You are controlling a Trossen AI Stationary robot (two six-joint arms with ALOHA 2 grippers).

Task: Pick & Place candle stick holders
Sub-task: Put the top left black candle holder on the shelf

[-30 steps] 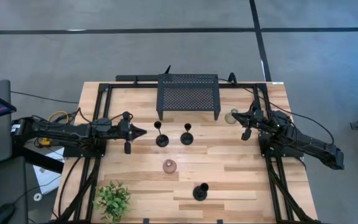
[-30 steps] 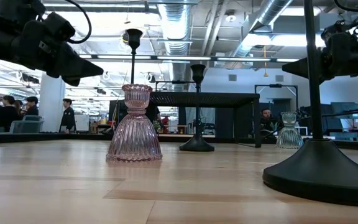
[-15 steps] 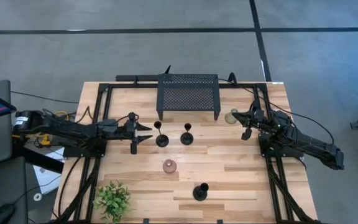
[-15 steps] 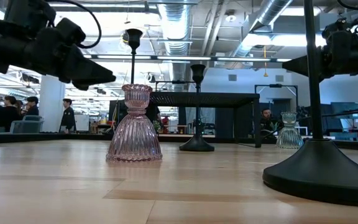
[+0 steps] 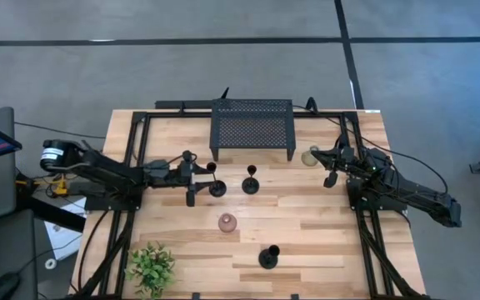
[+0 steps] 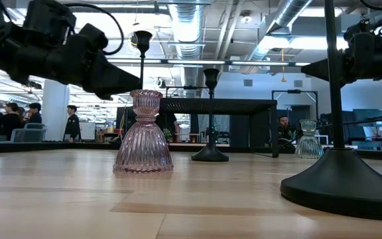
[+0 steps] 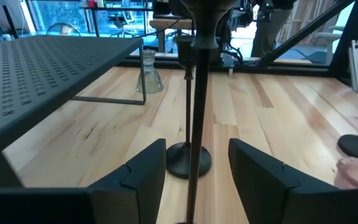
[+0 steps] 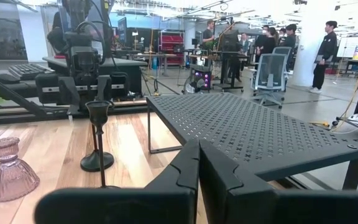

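Note:
Three black candle stick holders stand upright on their round bases. The left one [image 5: 216,187] and the middle one [image 5: 251,183] are in front of the rack; the third [image 5: 268,257] is near the front edge. My left gripper [image 5: 207,177] is open. In the left wrist view its fingers [image 7: 148,171] stand on either side of the left holder's thin stem [image 7: 195,118], with a gap on both sides. My right gripper [image 5: 332,171] waits shut at the table's right side, by a clear glass holder [image 5: 310,156].
A black mesh rack [image 5: 252,127] stands at the table's far middle. A pink ribbed glass holder [image 5: 227,222] sits mid-table, and a small green plant [image 5: 151,267] is at the near left corner. People stand in the room beyond the table [image 6: 5,119].
My left gripper has gone toward the table's right edge, up to the left candle stick holder, and has opened on the way. Its fingers now stand around the stem. The holders have not moved.

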